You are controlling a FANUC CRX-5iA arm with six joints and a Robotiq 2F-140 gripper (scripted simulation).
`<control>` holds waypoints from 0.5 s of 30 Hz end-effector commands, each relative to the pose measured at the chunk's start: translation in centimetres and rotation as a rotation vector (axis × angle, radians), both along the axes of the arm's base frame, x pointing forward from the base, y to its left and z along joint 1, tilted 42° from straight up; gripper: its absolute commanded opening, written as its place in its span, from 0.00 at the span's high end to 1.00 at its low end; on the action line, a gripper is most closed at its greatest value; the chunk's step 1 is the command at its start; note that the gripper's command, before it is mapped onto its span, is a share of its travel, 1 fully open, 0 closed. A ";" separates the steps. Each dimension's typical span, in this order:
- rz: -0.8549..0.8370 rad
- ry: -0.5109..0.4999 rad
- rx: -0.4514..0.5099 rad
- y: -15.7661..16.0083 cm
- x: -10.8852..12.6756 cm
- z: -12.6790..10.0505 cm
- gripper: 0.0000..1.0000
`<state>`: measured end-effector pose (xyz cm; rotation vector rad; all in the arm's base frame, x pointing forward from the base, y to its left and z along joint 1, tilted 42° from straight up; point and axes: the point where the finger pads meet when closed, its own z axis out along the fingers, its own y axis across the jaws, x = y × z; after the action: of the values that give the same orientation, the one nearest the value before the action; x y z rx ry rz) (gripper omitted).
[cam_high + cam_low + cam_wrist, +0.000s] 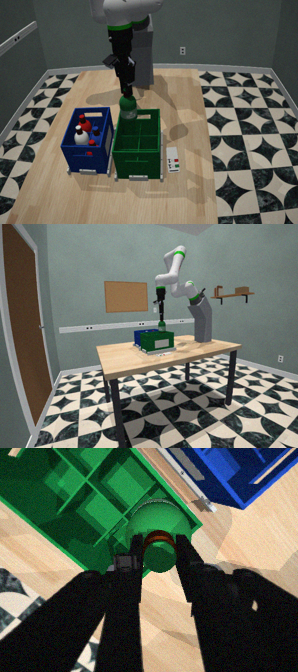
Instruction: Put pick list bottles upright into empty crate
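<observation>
we see two crates side by side on the worktop (pixel 51 199): one blue crate (pixel 87 158) and one green crate (pixel 138 163). the fingers are closed on the neck of one green bottle (pixel 128 108), held upright over the green crate's back corner nearest the blue one. four bottles stand in the blue crate. one paper strip (pixel 173 159) lies just beside the green crate, showing one red and one green mark.

A green bottle (pixel 128 108), green crate (pixel 138 156), blue crate (pixel 87 156), black-and-cream starred floor (pixel 250 122).
</observation>
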<state>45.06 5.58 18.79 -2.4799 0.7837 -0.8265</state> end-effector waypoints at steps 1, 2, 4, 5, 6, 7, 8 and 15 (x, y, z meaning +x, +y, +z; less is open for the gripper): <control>0.000 -0.001 0.000 0.0 0.1 0.0 0.90; 0.000 -0.001 0.000 0.0 0.1 0.0 0.90; 0.000 -0.001 0.000 0.1 0.3 -0.2 0.90; 0.000 -0.001 0.000 0.1 0.3 -0.3 0.90; 0.000 -0.001 0.000 0.1 0.4 -0.3 0.90; 0.000 -0.001 0.000 0.1 0.4 -0.4 0.90; 0.000 -0.001 0.000 0.1 0.5 -0.5 0.90; 0.000 -0.001 0.000 0.3 1.0 -1.0 0.90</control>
<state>45.90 5.83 17.84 -2.4796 0.7842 -0.8264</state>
